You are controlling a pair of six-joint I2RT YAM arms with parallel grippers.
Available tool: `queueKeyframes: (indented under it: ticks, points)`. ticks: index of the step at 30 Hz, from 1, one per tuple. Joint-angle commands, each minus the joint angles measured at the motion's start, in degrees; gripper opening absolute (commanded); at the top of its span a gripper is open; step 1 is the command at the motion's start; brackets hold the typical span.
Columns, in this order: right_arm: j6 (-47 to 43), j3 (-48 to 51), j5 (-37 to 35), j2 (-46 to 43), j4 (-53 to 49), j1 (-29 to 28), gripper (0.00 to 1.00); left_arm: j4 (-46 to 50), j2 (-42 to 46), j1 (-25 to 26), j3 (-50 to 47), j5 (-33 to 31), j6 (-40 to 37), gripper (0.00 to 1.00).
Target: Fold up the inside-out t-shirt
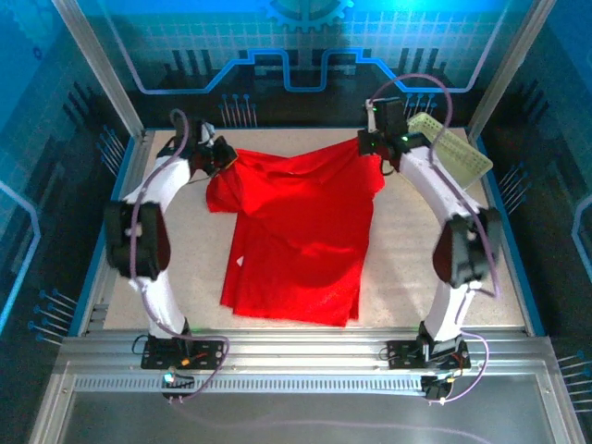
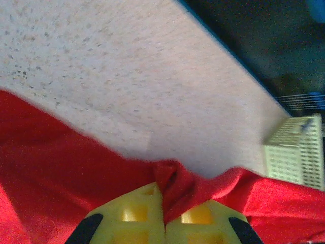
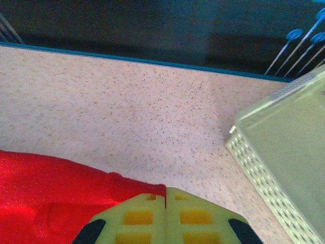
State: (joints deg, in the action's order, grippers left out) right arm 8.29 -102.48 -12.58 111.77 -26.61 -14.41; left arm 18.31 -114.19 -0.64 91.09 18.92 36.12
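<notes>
1. left claw (image 1: 220, 157): pads pinched together on a bunched fold of the red t-shirt (image 1: 296, 231) at its far-left corner. in the left wrist view the cloth puckers up between the yellow pads.
2. t-shirt: lies mid-surface, mostly flat, with its far edge lifted and stretched between the two claws. the near hem rests on the speckled beige surface (image 1: 398, 277), and shallow wrinkles run across the body.
3. handling, judged: light, limp knit with no stiffness. it will sag and drape wherever it is unsupported, and it will drag rather than slide on the matte surface. the best holds look like corners, seams or hems, where doubled cloth gives the pads something to bite. a single layer could slip out.
4. right claw (image 1: 370, 146): pads closed on the far-right edge of the shirt. the right wrist view shows a thicker rolled seam running into the pad tips.
5. basket (image 1: 453, 153): pale yellow-green rigid plastic lattice, tilted at the far-right corner, just beside the right claw and apart from the shirt.
</notes>
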Motion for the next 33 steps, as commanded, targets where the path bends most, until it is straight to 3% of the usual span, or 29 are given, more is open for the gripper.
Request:
queueKeyframes:
  ticks: [1,5,7,9,12,17,22,27,33]
  points:
    - [1.97,-16.08,-0.78,10.65,-1.94,1.87,0.12,5.20,-9.27,-0.49,14.08,-2.50,-1.20,0.14]
    - [2.24,-42.36,-5.24,27.18,-15.36,2.88,0.65,21.03,-20.89,-0.52,36.52,-8.63,-5.34,0.58]
    - [2.01,-51.47,-5.39,31.13,-21.35,3.00,0.74,27.42,-22.15,-0.55,43.39,-14.67,-7.72,0.69]
    - [1.19,-51.80,-5.16,30.31,-23.30,2.92,0.77,30.31,-20.10,-0.51,44.89,-20.54,-9.82,0.79]
    - [0.07,-36.63,-2.26,22.01,-18.15,1.72,0.77,29.57,-13.40,-0.41,37.62,-22.39,-11.11,0.82]
    - [2.63,-3.07,1.50,-0.41,-4.12,-0.85,0.77,19.00,4.45,2.15,9.02,-21.75,-9.19,0.82]
    - [6.57,16.84,2.77,-15.10,-1.96,-3.05,0.77,12.71,20.18,8.45,-13.60,-24.03,-7.62,0.82]
    - [10.21,35.82,2.67,-28.34,-1.10,-5.52,0.77,11.83,31.69,15.38,-30.22,-26.34,-6.18,0.80]
    - [15.62,50.70,13.61,-33.81,1.29,-6.21,0.74,7.01,35.44,22.63,-42.50,-18.50,-3.26,0.71]
